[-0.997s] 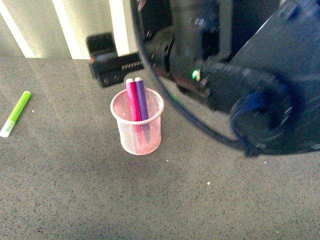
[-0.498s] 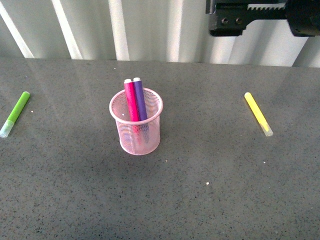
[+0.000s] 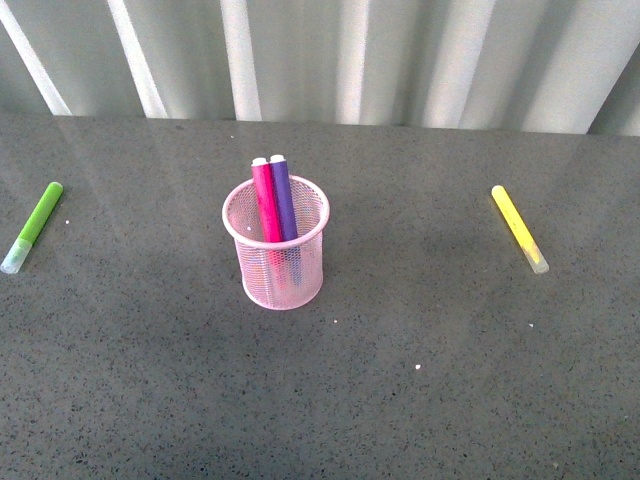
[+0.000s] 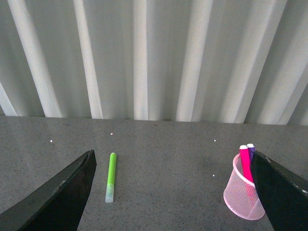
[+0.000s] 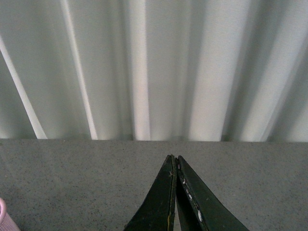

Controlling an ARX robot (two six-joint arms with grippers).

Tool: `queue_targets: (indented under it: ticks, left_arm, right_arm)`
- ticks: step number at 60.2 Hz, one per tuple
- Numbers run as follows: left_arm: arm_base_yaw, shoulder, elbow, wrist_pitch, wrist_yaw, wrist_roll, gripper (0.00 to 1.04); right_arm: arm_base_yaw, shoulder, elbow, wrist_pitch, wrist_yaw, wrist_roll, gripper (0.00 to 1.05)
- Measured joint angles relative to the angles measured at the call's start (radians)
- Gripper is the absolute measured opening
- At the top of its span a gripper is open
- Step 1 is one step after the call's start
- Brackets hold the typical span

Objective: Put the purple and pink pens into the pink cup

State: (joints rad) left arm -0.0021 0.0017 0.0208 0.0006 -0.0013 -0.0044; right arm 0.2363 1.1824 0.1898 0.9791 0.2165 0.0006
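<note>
The pink cup point(image 3: 277, 252) stands upright near the middle of the grey table. The pink pen point(image 3: 265, 198) and the purple pen point(image 3: 283, 196) stand side by side inside it, their ends sticking out above the rim. Neither arm shows in the front view. In the left wrist view the pink cup point(image 4: 242, 195) with the pink pen point(image 4: 245, 161) sits beside one finger of my open left gripper point(image 4: 173, 161), which holds nothing. My right gripper point(image 5: 174, 158) is shut and empty above bare table, with a sliver of the pink cup point(image 5: 4, 219) at the picture's edge.
A lime green marker point(image 3: 33, 225) lies at the table's far left, also seen as the green marker point(image 4: 110, 176) between the left fingers. A yellow marker point(image 3: 518, 228) lies at the right. A pale corrugated wall point(image 3: 330, 60) runs behind the table.
The dark arm that covered the upper right earlier has lifted out of the front view, uncovering the yellow marker. The cup and pens have stayed put.
</note>
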Motion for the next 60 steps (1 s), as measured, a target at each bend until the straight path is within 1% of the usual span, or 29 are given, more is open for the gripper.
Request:
queue_targets:
  ticks: [5,9,14,30,32,33,37,41,60]
  left_arm:
    - [0.0,0.0,0.0,0.0,0.001,0.0,0.98]
    - [0.0,0.0,0.0,0.0,0.002,0.0,0.98]
    - [0.0,0.0,0.0,0.0,0.001,0.0,0.98]
    - [0.0,0.0,0.0,0.0,0.001,0.0,0.98]
    - [0.0,0.0,0.0,0.0,0.001,0.0,0.98]
    - [0.0,0.0,0.0,0.0,0.0,0.0,0.98]
    - [0.0,0.0,0.0,0.0,0.0,0.0,0.98]
    - [0.0,0.0,0.0,0.0,0.002,0.0,0.98]
    - [0.0,0.0,0.0,0.0,0.001,0.0,0.98]
  right_arm:
    - [-0.036,-0.063,-0.041,-0.025,-0.024,-0.001,0.03]
    - [-0.059,-0.072,-0.079,0.018,-0.04,-0.001,0.03]
    - [-0.08,-0.114,-0.114,-0.01,-0.065,-0.001,0.03]
    - [-0.142,-0.35,-0.164,-0.19,-0.124,-0.001,0.03]
    - [-0.181,-0.392,-0.168,-0.228,-0.187,-0.001,0.03]
    - [-0.197,-0.409,-0.169,-0.243,-0.201,-0.001,0.03]
    - [-0.231,-0.488,-0.171,-0.307,-0.211,0.0,0.03]
    - [-0.234,-0.559,-0.172,-0.372,-0.214,0.0,0.03]
    - [-0.234,-0.774,-0.173,-0.57,-0.214,0.0,0.03]
